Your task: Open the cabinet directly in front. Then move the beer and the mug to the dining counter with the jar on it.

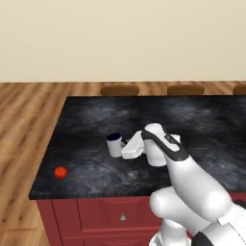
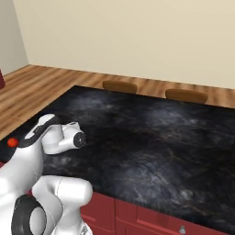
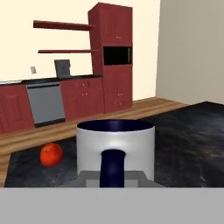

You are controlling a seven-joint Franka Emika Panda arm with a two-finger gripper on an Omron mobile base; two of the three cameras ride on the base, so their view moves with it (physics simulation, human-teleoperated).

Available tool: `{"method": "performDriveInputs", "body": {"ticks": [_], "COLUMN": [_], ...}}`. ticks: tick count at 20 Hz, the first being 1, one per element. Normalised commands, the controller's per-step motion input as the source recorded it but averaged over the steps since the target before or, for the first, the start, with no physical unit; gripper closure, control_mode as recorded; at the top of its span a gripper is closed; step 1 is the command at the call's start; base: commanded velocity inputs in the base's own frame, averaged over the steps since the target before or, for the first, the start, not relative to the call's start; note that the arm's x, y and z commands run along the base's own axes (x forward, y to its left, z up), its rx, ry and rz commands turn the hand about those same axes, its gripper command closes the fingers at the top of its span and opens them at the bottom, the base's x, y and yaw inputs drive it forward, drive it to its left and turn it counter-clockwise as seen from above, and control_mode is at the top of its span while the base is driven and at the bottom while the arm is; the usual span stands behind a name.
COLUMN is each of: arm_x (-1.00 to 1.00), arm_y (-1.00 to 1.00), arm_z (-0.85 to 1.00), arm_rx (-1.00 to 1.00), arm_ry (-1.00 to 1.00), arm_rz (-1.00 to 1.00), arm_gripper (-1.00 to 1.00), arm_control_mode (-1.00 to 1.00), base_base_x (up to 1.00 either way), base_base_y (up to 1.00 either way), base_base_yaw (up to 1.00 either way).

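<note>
Near the counter's (image 1: 86, 120) left edge, 1 red tomato (image 1: 60, 172). Right of it, upright on the black stone, the mug (image 1: 115, 144), handle toward the arm. Pincer (image 1: 126, 146) pressed together on that handle; 3 stools (image 1: 119, 90) along the far side.

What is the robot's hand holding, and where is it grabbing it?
The gripper is shut on the mug, holding it by its dark handle, over the black dining counter.
</note>
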Motion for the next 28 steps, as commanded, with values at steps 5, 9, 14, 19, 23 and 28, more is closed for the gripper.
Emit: {"method": "performDriveInputs", "body": {"ticks": [5, 9, 14, 19, 23, 28], "arm_x": [0.07, 0.28, 0.49, 0.25, 0.0, 0.0], "arm_y": [0.0, 0.06, 0.3, 0.23, -0.07, 0.0], "arm_z": [-0.45, -0.47, -0.68, -0.8, -0.22, -0.41], "arm_rx": [-0.07, -0.14, -0.13, 0.08, 0.13, 0.0], "arm_ry": [0.18, 0.12, 0.09, -0.1, -0.09, 0.0], "arm_rz": [0.0, 0.0, 0.0, 0.0, 0.0, 0.01], "arm_gripper": [1.0, 1.0, 1.0, 1.0, 1.0, 1.0], "arm_control_mode": [-1.0, -1.0, -1.0, -1.0, -1.0, -1.0], "base_base_x": [0.0, 0.0, 0.0, 0.0, 0.0, 0.0], "base_base_y": [0.0, 0.0, 0.0, 0.0, 0.0, 0.0], "base_base_yaw": [0.0, 0.0, 0.0, 0.0, 0.0, 0.0]}}
